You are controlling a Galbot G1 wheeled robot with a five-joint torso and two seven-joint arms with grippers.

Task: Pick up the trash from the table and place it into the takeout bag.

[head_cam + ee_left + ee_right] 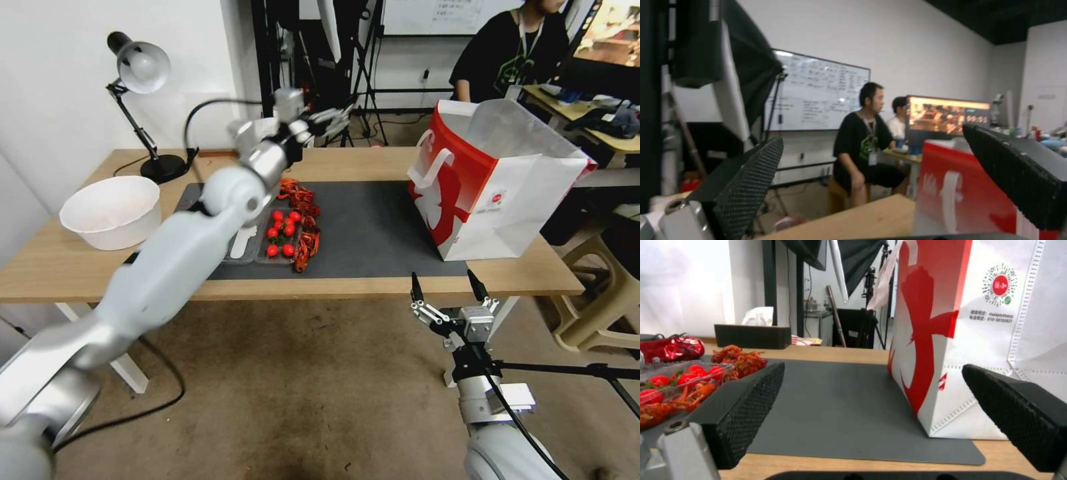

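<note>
Two grippers stand with fingers apart, holding nothing: the left gripper (327,121) raised above the tabletop's (373,163) far edge, the right gripper (448,288) in front of its near edge. The takeout bag (493,183) stands on the mat's (367,227) right end, well apart from the clear tray of red leftovers (290,233).

Lab-office — whiteboard (818,93), monitor (947,115) (softbox (746,66) too).
</note>
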